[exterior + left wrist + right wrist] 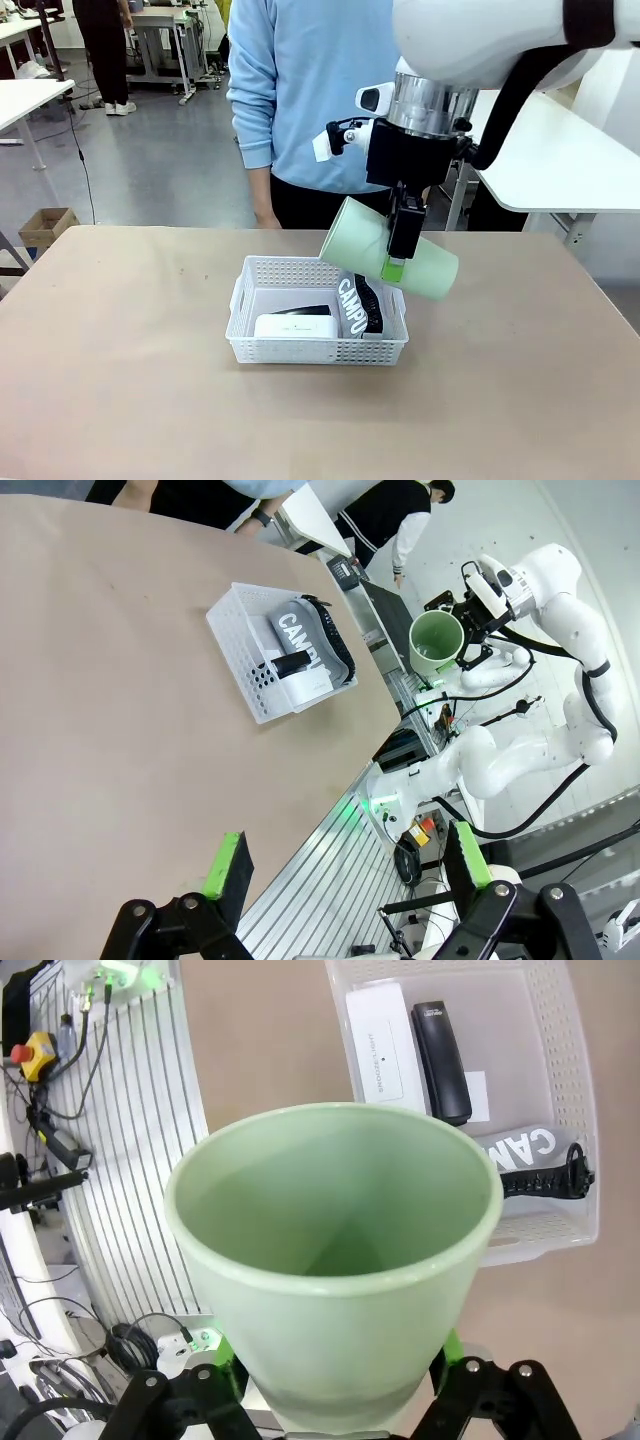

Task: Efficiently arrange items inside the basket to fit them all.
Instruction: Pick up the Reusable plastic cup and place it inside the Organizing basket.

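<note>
The basket [317, 350] sat on the table [120, 400] at the centre of the front view, its near long wall toward the camera. Inside it, the white box [295, 326] lay along the near wall at the left, the black stapler [300, 311] just behind it, and the grey pouch [358, 305] lettered "CAMPUS" filled the right end, its black strap [373, 303] lying over it. Above the basket's right end, clear of the table, the right gripper [396, 255] held the green cup [389, 256]; the cup was tilted on its side, mouth toward the upper left of the frame, and one green-padded finger lay across its outer wall. A person in a light blue top [300, 90] stood beyond the table's far edge, one hand hanging near it.

In the right wrist view, the cup [335, 1260] rose from the bottom edge with its open mouth facing the camera, clamped between the gripper's pads at its base. Beyond it, in the upper right, lay the basket [570, 1080] with box [378, 1050], stapler [440, 1050] and pouch [520, 1145].

In the left wrist view, the left gripper [345, 865] stood at the bottom edge, jaws spread wide and holding nothing. Farther off, the basket [262, 675] was at upper centre on the table, and the cup [436, 645] hung at the upper right.
</note>
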Available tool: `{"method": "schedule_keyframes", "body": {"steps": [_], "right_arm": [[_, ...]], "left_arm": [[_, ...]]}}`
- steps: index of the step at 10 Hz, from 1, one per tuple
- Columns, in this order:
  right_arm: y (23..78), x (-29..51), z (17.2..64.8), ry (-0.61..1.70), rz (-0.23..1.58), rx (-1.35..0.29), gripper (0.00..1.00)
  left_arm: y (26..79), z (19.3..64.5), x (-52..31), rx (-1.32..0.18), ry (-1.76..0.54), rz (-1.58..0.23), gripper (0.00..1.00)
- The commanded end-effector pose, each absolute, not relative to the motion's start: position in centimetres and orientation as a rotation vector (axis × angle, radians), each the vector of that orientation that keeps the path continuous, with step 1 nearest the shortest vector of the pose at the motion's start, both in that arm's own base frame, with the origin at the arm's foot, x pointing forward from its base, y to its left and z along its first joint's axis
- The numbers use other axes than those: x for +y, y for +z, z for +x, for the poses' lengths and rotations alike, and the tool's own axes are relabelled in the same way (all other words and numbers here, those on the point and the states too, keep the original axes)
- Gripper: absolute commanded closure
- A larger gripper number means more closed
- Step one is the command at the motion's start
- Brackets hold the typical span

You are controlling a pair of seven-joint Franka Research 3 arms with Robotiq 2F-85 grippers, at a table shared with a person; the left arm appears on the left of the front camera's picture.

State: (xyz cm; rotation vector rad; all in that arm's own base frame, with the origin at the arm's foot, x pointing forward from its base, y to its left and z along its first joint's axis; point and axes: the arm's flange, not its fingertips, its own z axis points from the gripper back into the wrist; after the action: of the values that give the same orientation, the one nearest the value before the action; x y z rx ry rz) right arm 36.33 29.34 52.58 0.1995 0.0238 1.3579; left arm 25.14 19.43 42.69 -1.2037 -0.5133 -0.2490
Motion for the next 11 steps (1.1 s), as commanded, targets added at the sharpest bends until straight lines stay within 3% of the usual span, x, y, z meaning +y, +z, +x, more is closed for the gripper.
{"method": "schedule_keyframes", "body": {"steps": [1,6,9,11], "right_arm": [[52.7,29.1,35.7,1.340,0.206,0.011,0.16],[51.3,36.0,41.2,1.322,0.078,-0.019,0.16],[50.6,43.0,44.8,1.284,-0.109,-0.033,0.16],[47.6,46.2,47.4,1.288,-0.174,0.002,0.16]], "left_arm": [[42.9,25.0,19.3,-0.523,-0.247,-1.221,0.00],[42.9,25.0,19.3,-0.523,-0.247,-1.221,0.00],[42.9,25.0,19.3,-0.523,-0.247,-1.221,0.00],[42.9,25.0,19.3,-0.523,-0.247,-1.221,0.00]]}}
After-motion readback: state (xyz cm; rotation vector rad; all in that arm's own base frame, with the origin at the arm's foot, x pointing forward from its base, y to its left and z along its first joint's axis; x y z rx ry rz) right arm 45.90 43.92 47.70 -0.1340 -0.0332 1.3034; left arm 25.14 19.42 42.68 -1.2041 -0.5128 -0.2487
